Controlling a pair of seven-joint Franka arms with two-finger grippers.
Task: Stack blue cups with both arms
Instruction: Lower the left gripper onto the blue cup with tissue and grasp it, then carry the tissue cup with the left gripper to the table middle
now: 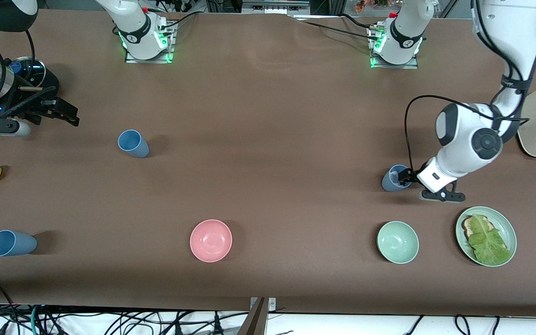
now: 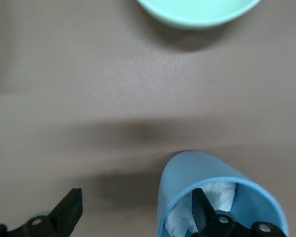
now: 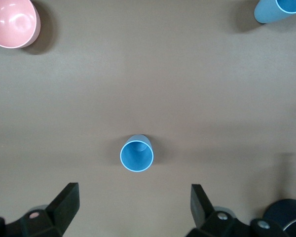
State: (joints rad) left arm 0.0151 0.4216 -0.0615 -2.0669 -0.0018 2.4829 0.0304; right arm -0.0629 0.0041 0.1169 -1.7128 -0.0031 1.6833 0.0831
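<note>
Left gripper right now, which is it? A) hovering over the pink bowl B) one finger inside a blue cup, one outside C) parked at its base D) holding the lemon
B: in the left wrist view the left gripper straddles the blue cup's wall, one of its fingers down inside the cup and the other outside, fingers open; the front view shows it at that cup, which stands farther from the front camera than the green bowl.
</note>
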